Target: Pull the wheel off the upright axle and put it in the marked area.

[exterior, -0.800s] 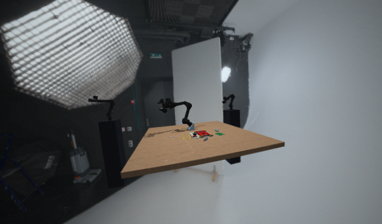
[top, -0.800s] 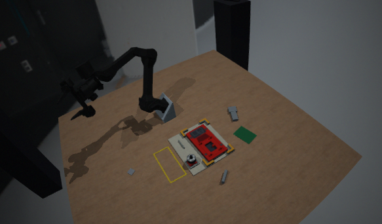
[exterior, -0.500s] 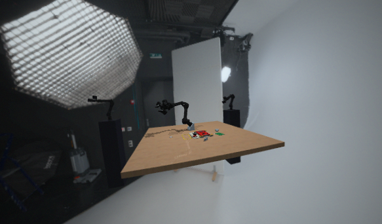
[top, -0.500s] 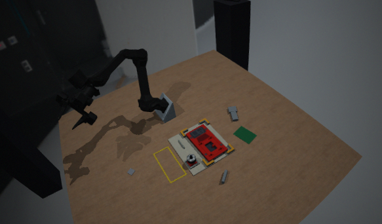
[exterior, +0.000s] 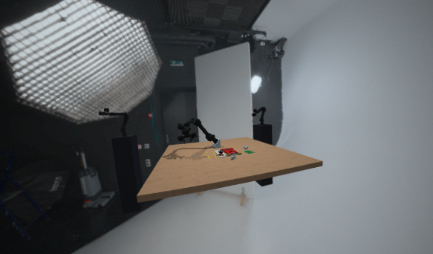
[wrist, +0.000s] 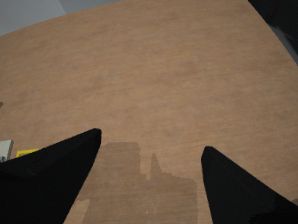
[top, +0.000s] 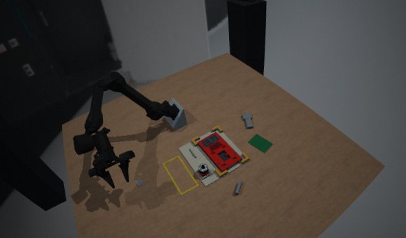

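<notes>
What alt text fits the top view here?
A black arm's open, empty end effector hangs above the wooden table, left of a yellow-outlined rectangle. The wheel sits on its axle at the corner of a pale board carrying a red plate. Small grey parts and a green tile lie around.

A photo studio: honeycomb softbox (exterior: 77, 59), white backdrop panel (exterior: 222, 93), camera stands.

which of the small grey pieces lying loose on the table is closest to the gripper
The small flat grey square, lying just right of the open gripper and left of the yellow outline. The grey bar and grey block lie beyond the red board.
</notes>
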Available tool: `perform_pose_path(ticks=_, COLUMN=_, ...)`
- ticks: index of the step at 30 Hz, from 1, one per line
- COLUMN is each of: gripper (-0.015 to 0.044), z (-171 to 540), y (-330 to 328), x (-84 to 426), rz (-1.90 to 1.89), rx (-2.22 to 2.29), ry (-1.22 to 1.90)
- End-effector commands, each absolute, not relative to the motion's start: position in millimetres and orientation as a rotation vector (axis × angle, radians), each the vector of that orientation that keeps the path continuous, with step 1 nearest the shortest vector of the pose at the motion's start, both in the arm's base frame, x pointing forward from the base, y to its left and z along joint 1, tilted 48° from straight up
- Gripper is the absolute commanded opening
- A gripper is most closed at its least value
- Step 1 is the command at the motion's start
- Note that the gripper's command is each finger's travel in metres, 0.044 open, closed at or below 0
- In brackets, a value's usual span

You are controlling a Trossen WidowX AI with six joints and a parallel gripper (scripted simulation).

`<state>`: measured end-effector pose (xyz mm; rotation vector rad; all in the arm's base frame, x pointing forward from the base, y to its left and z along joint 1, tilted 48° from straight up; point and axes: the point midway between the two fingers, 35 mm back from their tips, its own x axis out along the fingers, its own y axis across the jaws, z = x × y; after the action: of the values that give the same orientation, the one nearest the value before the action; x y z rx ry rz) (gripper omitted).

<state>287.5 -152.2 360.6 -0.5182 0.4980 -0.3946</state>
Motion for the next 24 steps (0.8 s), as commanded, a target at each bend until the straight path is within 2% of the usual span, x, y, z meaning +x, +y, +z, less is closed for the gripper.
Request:
perform_pose_path(ticks=1, gripper=0.03, z=313.5, y=-137.1, x=320.2, rz=-0.353, rx=-0.376, ry=0.68)
perform_pose_path(ticks=8, gripper=0.03, z=225.9, y=-87.2, x=359.2, rz=-0.363, rx=-0.257, ry=1.038)
perform_pose_path(ticks=14, gripper=0.03, z=161.1, y=-33.8, x=370.2, rz=-0.466, rx=-0.337, ry=1.291)
perform_pose_path(ticks=21, gripper=0.03, z=106.4, y=29.4, x=367.3, rz=-0.629, rx=-0.611, ry=1.403)
perform_pose_path(ticks=24, gripper=0.03, z=102.1, y=35.5, x=366.7, rz=-0.643, rx=-0.644, ry=1.401)
